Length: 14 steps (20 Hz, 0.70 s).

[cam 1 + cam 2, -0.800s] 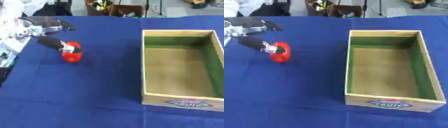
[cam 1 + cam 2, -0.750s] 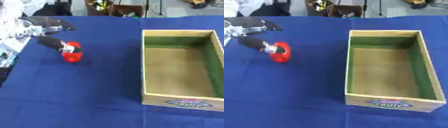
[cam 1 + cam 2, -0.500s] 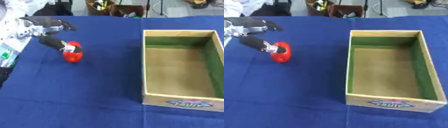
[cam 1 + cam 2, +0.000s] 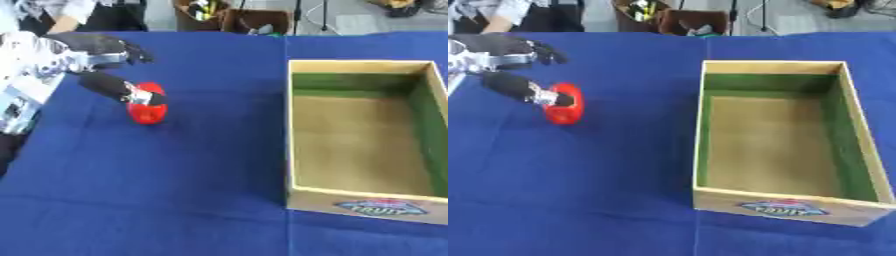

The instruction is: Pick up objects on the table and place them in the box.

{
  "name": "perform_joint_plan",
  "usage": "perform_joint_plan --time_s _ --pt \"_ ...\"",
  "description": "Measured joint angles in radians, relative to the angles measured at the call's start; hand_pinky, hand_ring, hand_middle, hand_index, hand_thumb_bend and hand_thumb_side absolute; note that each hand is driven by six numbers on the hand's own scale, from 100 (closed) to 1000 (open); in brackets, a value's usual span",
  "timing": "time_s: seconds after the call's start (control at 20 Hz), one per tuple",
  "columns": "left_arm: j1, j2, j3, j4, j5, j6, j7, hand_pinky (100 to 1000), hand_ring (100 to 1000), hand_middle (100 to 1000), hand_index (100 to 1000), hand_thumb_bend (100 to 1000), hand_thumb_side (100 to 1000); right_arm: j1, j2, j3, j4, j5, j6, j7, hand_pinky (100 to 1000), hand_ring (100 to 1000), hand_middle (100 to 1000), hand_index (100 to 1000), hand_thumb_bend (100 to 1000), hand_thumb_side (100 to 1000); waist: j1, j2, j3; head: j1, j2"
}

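**Left hand at the red object, grasp not yet closed**

Your left hand point(image 4: 92, 60) is at the table's left side, spread apart: the thumb reaches down to the red object point(image 4: 146, 103) and its tip lies against the upper face, while the other fingers arch above and behind, clear of it. Nothing is clamped. The red object, rounded and roughly oval, sits on the blue tablecloth point(image 4: 175, 175) well apart from the wooden box point(image 4: 776, 135), which stands open at the right with a green-lined, bare interior and a fruit label on its near wall.

This looks like the reach-and-grasp step for the first item. Your next move calls for bringing the upper fingers down over the far side so that the object is caught between them and the thumb, then lifting and carrying it rightward over the box's near-left wall. A rounded thing touched by the thumb alone may roll off to the side, so close from both sides together.

What the red object actually is cannot be made out. The thumb covers part of it, the left arm is cut off at the frame edge, and your right hand shows in neither view.
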Motion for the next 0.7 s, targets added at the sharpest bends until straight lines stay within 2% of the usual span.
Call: perform_joint_plan --time_s 0.25,0.7 --pt "-0.017 -0.015 -0.001 0.049 -0.008 -0.002 -0.021 748 869 899 1000 623 863 -0.002 0.0 0.0 0.0 0.0 0.0 0.0 818 831 852 892 100 1000 0.0 0.013 -0.002 0.01 0.005" --pt "-0.038 -0.028 0.003 0.103 -0.041 -0.006 -0.027 695 831 885 1000 625 841 -0.007 0.001 0.0 0.0 -0.001 0.0 0.0 818 830 848 888 100 1000 0.0 0.034 -0.006 0.021 0.004"
